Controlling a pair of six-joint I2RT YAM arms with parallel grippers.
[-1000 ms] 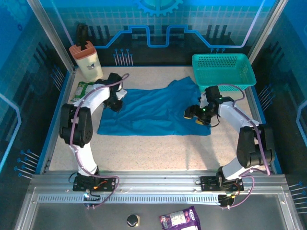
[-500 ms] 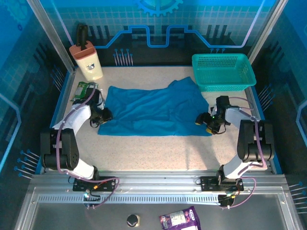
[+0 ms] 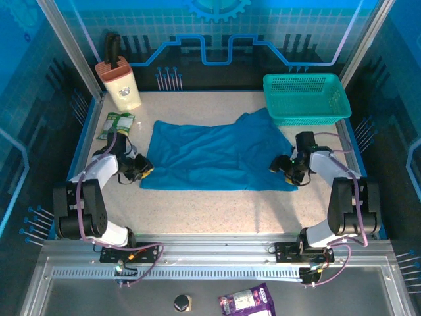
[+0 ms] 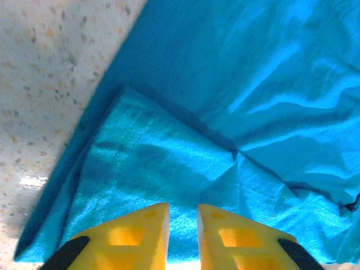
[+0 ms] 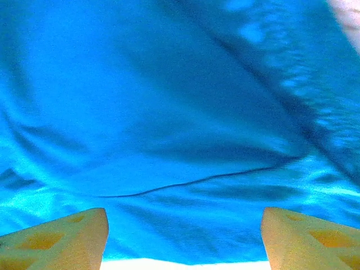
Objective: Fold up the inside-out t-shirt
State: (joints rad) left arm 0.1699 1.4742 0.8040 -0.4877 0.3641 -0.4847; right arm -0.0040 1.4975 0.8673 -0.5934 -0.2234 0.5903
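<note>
Both arms were drawn outward to the ends of the t-shirt (image 3: 217, 155), which was spread lengthwise across the desk (image 3: 217, 205). At its corner the left jaws were narrowed, grip undetermined; the right jaws were held wide.

A pale speckled tabletop (image 3: 197, 210) sits inside blue wall panels (image 3: 217, 33) printed with circuit lines and a gear. Aluminium posts (image 3: 71, 49) frame the back corners. A ribbed metal rail (image 3: 217, 260) runs along the near edge.

T-shirt (image 4: 253, 84) hem, perhaps pinched, out of sight under the left gripper (image 4: 183, 212)
</note>
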